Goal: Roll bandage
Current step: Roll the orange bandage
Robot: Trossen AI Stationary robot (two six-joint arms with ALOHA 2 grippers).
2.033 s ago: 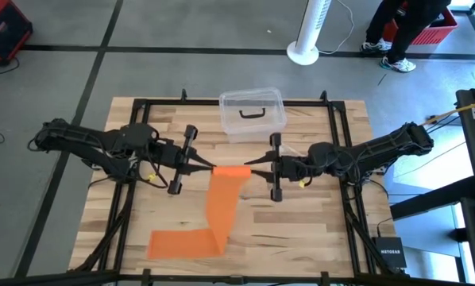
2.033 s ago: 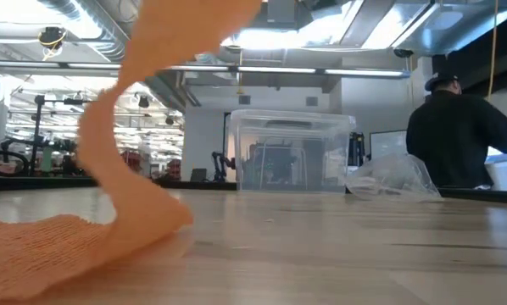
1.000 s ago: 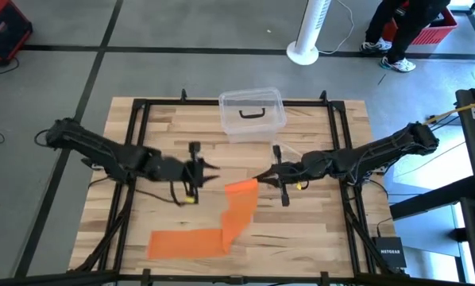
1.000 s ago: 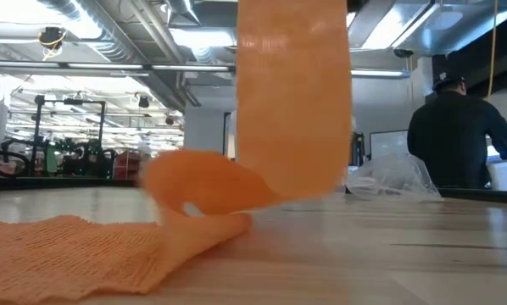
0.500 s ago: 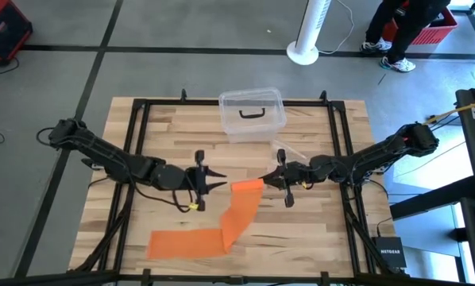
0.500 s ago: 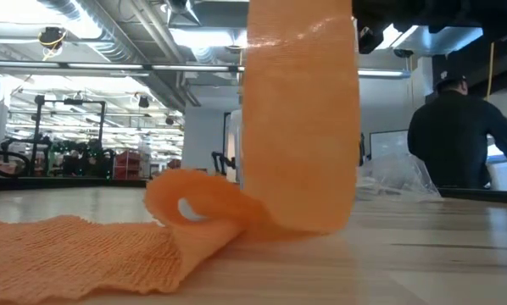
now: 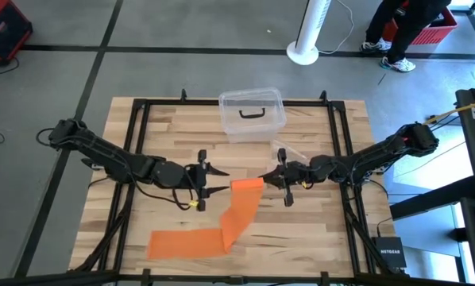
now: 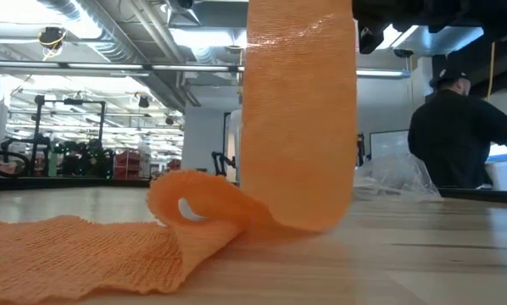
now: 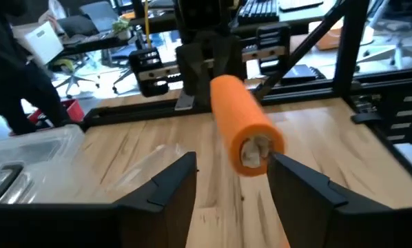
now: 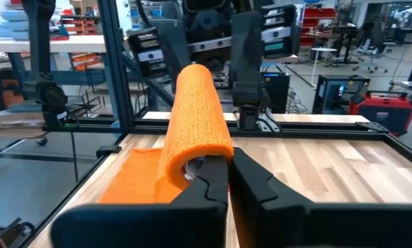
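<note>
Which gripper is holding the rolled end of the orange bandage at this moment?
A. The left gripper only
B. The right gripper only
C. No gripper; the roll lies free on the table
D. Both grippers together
B. The right gripper is shut on the rolled end of the bandage, as its wrist view shows, while the left gripper stands open just short of the roll with its fingers spread apart.

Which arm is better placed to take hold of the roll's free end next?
Left. The left gripper is open, facing the free end of the bandage roll. The right gripper is shut on the roll's other end, holding it up.
</note>
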